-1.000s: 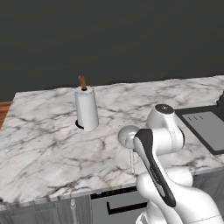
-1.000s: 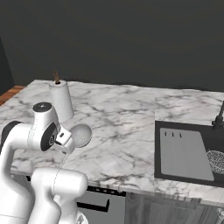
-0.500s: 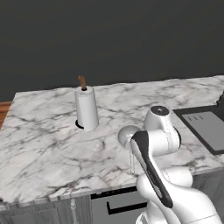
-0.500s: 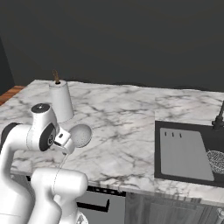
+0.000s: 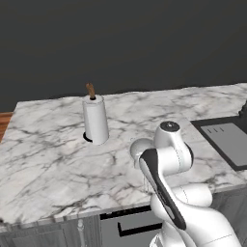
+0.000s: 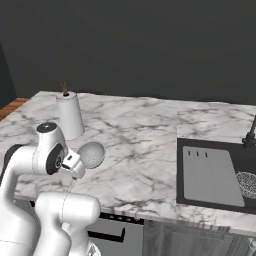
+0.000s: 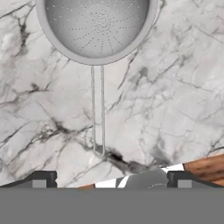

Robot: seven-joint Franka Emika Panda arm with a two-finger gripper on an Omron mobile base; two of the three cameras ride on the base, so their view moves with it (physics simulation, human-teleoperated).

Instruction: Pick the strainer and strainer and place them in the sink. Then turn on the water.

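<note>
On the left of the marble counter [image 6: 145, 135] stood a white paper-towel roll [image 5: 95, 123] on a dark base, with a brown spindle poking out of its top. Further right, the arm [image 5: 166, 164] folded down over the counter's front part, and in the right base view a round silvery strainer [image 6: 91, 154] lay on the marble just beside the arm's wrist.

From the hand camera, that strainer [image 7: 97, 29] lay flat on the marble, its mesh bowl up at the top of the frame and its thin wire handle running straight down toward the gripper [image 7: 112, 180]. The two dark fingertips [image 7: 42, 179] stood far apart at the bottom corners, so the jaws were wide open with nothing between them, and the handle's looped end stopped short of them, apart from both tips.

At the right end of the counter sat the black sink [image 6: 216, 176], with its flat grey drainboard panel on the near-left side. A slim black tap [image 6: 249, 135] rose at the back edge. In the basin's right part lay what looked like a second strainer [image 6: 246, 182], though it was small and cut by the frame edge.
</note>
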